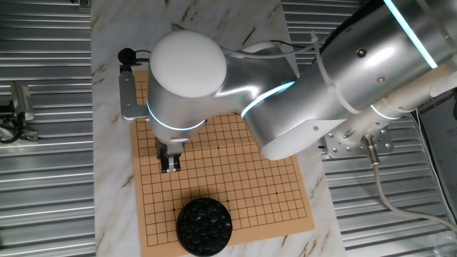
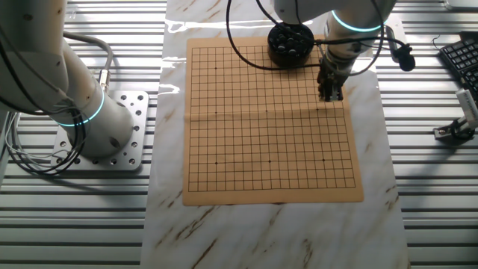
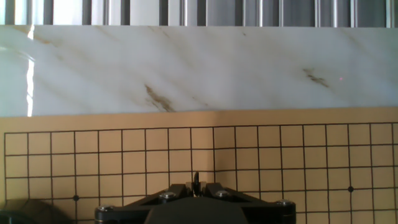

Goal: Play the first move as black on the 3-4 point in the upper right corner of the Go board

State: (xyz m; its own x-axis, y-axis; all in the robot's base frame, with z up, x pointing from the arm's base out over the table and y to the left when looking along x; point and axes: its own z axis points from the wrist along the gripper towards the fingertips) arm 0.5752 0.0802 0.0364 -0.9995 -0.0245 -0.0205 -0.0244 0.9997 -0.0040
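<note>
My gripper (image 1: 170, 164) hangs just above the wooden Go board (image 1: 243, 178), near one side edge. In the other fixed view the gripper (image 2: 330, 93) is over the board's right edge (image 2: 269, 134), a little below the round black bowl (image 2: 290, 42) full of stones. In the hand view the jaws stand almost closed on a thin dark black stone (image 3: 196, 183), seen edge-on between the fingertips, over the grid (image 3: 280, 155). The bowl (image 1: 204, 226) sits at the board's near edge. I see no stones on the grid.
The board lies on a white marble slab (image 3: 186, 68) with a ribbed metal table around it. The arm's base (image 2: 97, 119) stands left of the board. A black device (image 2: 403, 56) and a keyboard (image 2: 459, 60) are at the right.
</note>
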